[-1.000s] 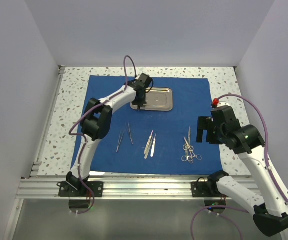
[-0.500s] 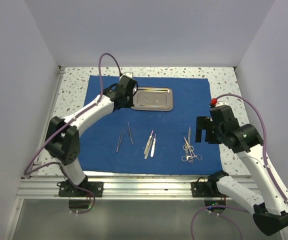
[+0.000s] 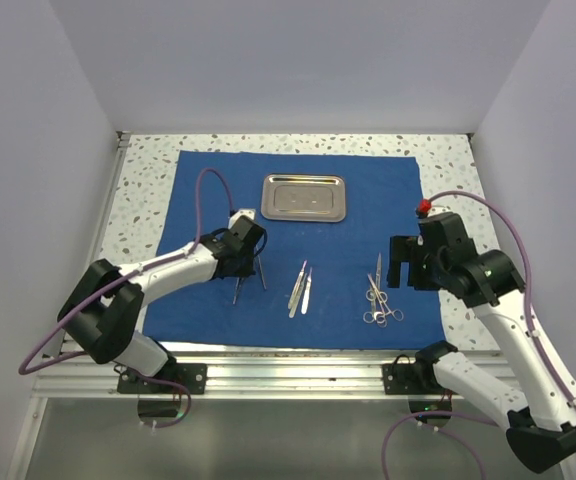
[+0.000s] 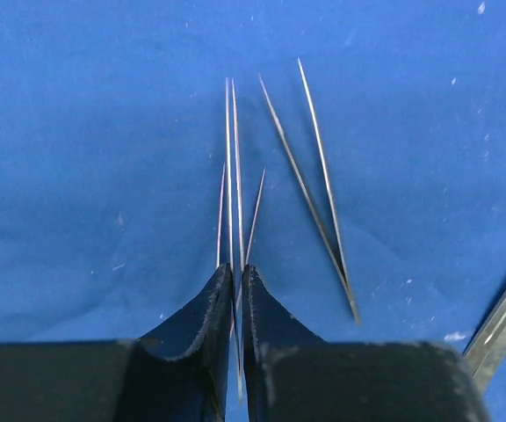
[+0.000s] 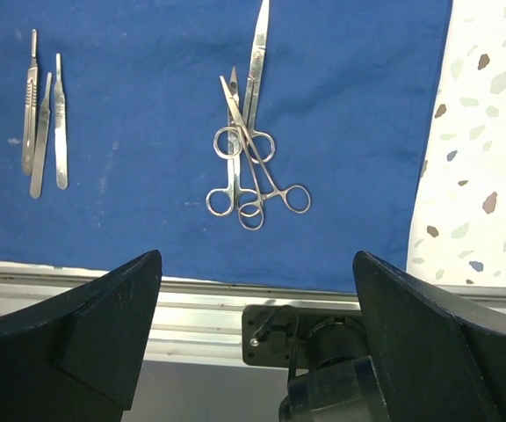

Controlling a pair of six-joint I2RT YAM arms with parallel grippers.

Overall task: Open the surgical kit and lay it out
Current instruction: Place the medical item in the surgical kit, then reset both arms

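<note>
We look down from the top camera into a white-walled booth onto a speckled table. The royal-blue drape lies flat and unfolded across it. The steel tray sits on the drape at 12 o'clock. At 6 o'clock lie flat steel handles, and at 4 o'clock the scissors and forceps lie in a small heap. The left gripper is low over the tweezers at 8 o'clock. The right gripper hangs above the drape's edge at 3 o'clock.

In the left wrist view we see blue cloth filling the frame. The left gripper has its fingers drawn together to a thin slit, clamped on the gripped tweezers, whose tips point to 12 o'clock. The loose tweezers lie just beside them at 2 o'clock, their tips spread apart.

In the right wrist view we see the drape's near edge, an aluminium rail below it and bare table at 3 o'clock. The right gripper has its fingers spread wide, holding nothing. The scissors and forceps overlap one another at 12 o'clock, and the flat steel handles lie at 10 o'clock.
</note>
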